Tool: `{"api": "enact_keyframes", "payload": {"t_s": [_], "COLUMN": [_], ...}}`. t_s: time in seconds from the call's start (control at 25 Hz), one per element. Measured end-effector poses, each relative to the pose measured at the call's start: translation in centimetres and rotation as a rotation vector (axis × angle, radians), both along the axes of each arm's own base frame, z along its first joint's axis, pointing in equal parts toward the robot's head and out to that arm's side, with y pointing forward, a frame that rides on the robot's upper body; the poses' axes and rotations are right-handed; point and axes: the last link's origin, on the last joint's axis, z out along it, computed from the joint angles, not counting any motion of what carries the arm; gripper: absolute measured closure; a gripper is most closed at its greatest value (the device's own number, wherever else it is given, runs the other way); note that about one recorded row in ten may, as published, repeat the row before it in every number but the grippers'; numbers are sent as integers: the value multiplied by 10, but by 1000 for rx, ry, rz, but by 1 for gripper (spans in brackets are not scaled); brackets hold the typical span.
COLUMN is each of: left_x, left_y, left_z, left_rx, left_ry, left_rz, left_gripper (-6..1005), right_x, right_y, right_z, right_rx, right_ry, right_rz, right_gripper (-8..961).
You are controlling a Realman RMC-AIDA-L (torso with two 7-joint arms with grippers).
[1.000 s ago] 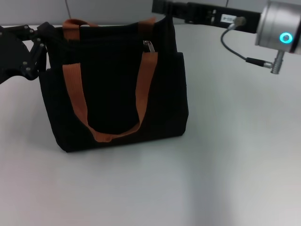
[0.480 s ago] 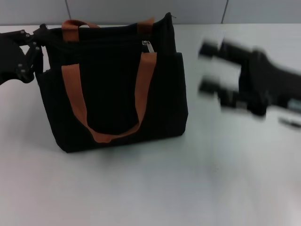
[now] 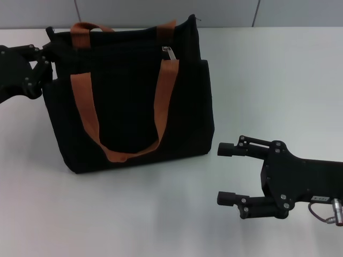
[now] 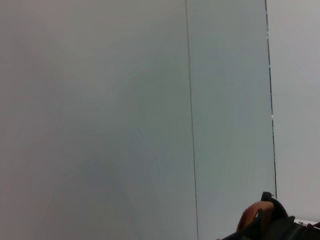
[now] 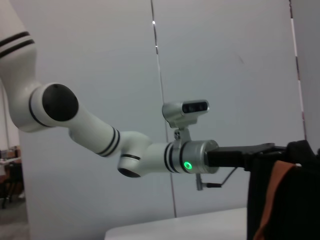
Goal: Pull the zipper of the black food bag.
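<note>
The black food bag (image 3: 131, 101) stands upright at the left middle of the table, with two orange-brown handles (image 3: 161, 101). Its zipper (image 3: 169, 52), a small silver pull tab, sits on the top edge near the bag's right end. My left gripper (image 3: 45, 64) is against the bag's upper left end. My right gripper (image 3: 225, 174) is open and empty, low over the table at the front right, close to the bag's lower right corner. The right wrist view shows my left arm (image 5: 150, 155) reaching to the bag's end (image 5: 287, 195). The left wrist view shows only a corner of the bag (image 4: 275, 227).
The white table (image 3: 268, 80) spreads to the right of and in front of the bag. A grey panelled wall (image 3: 134, 10) runs behind it.
My right arm has swung from behind the bag's top right end down to the front right of the table. My left gripper has shifted slightly down at the bag's left end.
</note>
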Motion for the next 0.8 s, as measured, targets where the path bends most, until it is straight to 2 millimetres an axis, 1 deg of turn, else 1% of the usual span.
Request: {"api": "enact_keyframes", "payload": {"t_s": [0.24, 0.36, 0.4, 0.44, 0.48, 0.64, 0.76, 0.8], "left_x": [-3, -5, -5, -6, -6, -7, -6, -6], "left_y": [-1, -5, -5, -6, -10, -21, -28, -28], "left_z": [4, 15, 15, 20, 30, 51, 62, 62], "left_rx": [-54, -148, -148, -179, -236, -271, -267, -267], "left_ry": [2, 34, 34, 45, 51, 16, -21, -21], "left_rz": [25, 51, 51, 60, 70, 61, 34, 34], "left_gripper": [950, 863, 834, 805, 776, 661, 575, 509], "right_x": [-1, -2, -2, -3, -3, -3, -4, -4], "right_y": [1, 3, 3, 4, 4, 9, 12, 12], "right_z": [-1, -1, -1, -2, -3, -5, -8, -8], "right_rx": [3, 5, 5, 7, 10, 20, 26, 26], "right_ry": [0, -3, -3, -5, -8, -24, -38, -38], "right_rz": [7, 11, 11, 9, 6, -1, -6, -6], "right_gripper": [133, 133, 133, 133, 133, 133, 133, 133]}}
